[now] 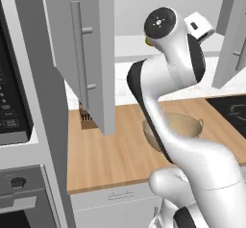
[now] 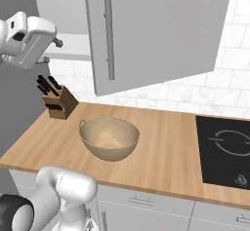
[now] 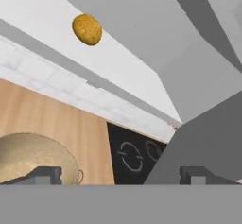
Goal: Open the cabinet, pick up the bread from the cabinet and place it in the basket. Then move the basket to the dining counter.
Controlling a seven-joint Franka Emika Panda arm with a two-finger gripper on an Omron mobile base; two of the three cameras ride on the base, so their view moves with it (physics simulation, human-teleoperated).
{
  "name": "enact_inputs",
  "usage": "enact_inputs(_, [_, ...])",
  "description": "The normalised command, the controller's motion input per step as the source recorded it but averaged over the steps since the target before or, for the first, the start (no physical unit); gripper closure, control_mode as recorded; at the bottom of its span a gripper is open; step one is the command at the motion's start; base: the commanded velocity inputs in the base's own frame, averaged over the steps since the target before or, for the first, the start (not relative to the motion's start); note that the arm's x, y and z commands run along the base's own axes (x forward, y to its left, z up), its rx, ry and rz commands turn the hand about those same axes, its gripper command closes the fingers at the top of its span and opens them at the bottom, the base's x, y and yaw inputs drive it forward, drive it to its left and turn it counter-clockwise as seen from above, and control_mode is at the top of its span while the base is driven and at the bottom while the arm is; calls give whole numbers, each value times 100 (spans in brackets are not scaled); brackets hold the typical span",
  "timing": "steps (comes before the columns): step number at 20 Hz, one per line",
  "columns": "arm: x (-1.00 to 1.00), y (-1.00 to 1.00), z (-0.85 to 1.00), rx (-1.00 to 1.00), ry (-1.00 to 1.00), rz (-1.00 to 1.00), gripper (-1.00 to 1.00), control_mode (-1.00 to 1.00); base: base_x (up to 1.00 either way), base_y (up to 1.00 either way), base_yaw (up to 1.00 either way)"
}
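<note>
On the wooden worktop (image 2: 166, 142), the tan woven basket (image 2: 109, 138) sits upright and empty, between the knife block (image 2: 57, 101) at the tiled wall and the dark cooktop (image 2: 225, 149). Above the worktop, the cabinet (image 2: 156, 30) has both doors swung open; the long silver bar handle (image 2: 109, 35) runs vertically on the nearer door. The bread (image 3: 87, 29), a round golden-brown bun, rests on the white shelf inside the cabinet, well apart from the basket below it. The gripper (image 3: 120, 175) is raised to cabinet height in front of the opening, aimed toward the shelf. Its fingers (image 3: 47, 174) stand wide apart with nothing between them and touch neither the bread nor the doors. In the left base view, the white arm (image 1: 182, 140) crosses in front of the basket.
</note>
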Motion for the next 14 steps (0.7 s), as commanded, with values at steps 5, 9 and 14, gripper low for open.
enact_inputs(5, [100,-56,-3,-9,19,-18,-100,-100,0,0,0])
enact_inputs(9, [48,-95,0,-1,10,-18,-100,-100,0,0,0])
enact_inputs(14, [-2,-99,0,0,1,-19,-100,-100,0,0,0])
